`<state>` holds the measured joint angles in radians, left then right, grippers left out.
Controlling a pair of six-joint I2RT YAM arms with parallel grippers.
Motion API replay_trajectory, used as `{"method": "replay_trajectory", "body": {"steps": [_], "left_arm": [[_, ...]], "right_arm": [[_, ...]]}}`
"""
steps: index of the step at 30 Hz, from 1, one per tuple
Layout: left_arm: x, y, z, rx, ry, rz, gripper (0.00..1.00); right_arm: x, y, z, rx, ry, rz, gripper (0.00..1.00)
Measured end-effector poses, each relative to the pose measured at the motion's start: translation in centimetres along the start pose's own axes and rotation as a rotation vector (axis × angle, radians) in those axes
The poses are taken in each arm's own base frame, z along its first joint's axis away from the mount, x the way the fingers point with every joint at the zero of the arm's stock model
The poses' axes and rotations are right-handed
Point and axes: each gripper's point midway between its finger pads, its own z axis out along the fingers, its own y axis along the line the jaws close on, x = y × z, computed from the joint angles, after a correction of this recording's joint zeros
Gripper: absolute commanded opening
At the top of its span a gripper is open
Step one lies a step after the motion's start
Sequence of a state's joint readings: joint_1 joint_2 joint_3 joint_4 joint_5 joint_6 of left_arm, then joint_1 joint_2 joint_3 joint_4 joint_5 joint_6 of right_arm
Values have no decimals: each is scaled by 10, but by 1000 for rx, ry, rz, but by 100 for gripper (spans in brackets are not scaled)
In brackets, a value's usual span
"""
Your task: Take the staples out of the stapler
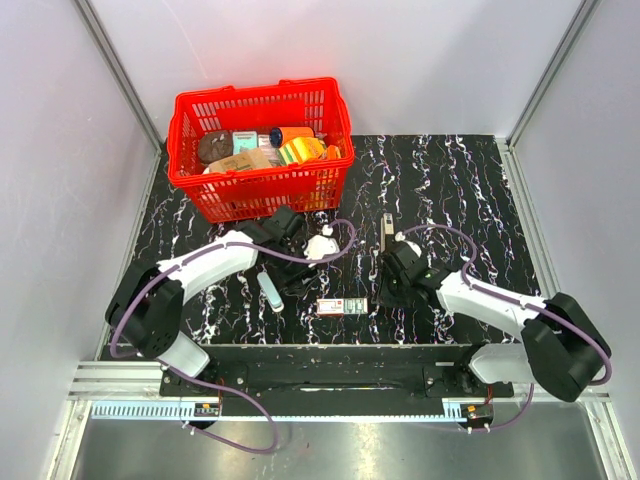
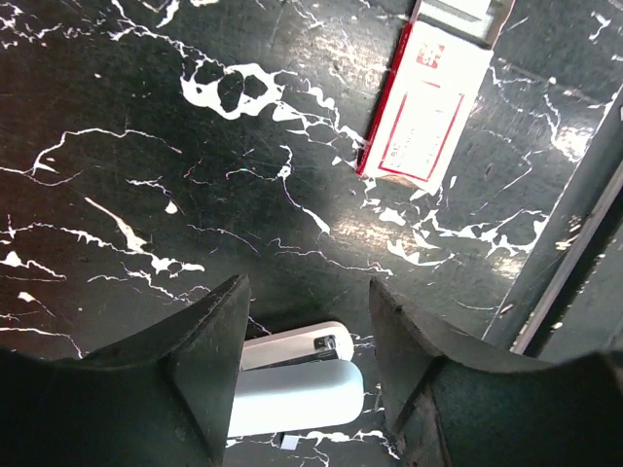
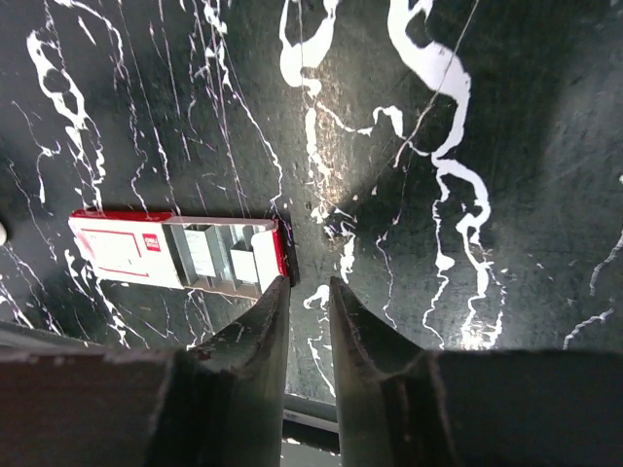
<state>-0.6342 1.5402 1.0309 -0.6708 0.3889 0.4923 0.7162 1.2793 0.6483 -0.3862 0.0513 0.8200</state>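
Two grip zones to weigh on the stapler [image 1: 270,291]: the rounded pale top cover and the flat base under it. Expect a light, rigid, smooth body, prone to sliding on the glossy marbled table [image 1: 450,190]; clamp across the narrow width near mid-length, and keep the hinged end free for opening. Treat any staple strip inside as brittle and easily scattered. Locate the stapler lying flat on the table, left of centre, showing low in the left wrist view between the finger roots of the left gripper [image 2: 307,290]; contact there not discernible. Read the left arm as reaching forward from its base, wrist bent downward, pincer spread apart and holding nothing. Find the staple box [image 2: 425,115] further right, red-edged, drawer pulled partly out, lying between the two grippers. Read the right arm as folded inward toward centre, right gripper [image 3: 307,284] pointed down at bare table just beside the box end, fingers drawn almost together with only a thin slit between them, clamped on nothing.
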Motion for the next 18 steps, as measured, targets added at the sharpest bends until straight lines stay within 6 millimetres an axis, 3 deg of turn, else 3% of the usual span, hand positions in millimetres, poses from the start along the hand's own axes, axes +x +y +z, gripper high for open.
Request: {"method": "replay_trajectory", "body": {"steps": [6,18], "left_arm": [[3,-2,12,-25,26,92,55],[18,-19,50,-28,102,196,54]], "right_arm": [[12,-4,11,-68,65,53,27],[12,2,22,-167,91,118,23]]}}
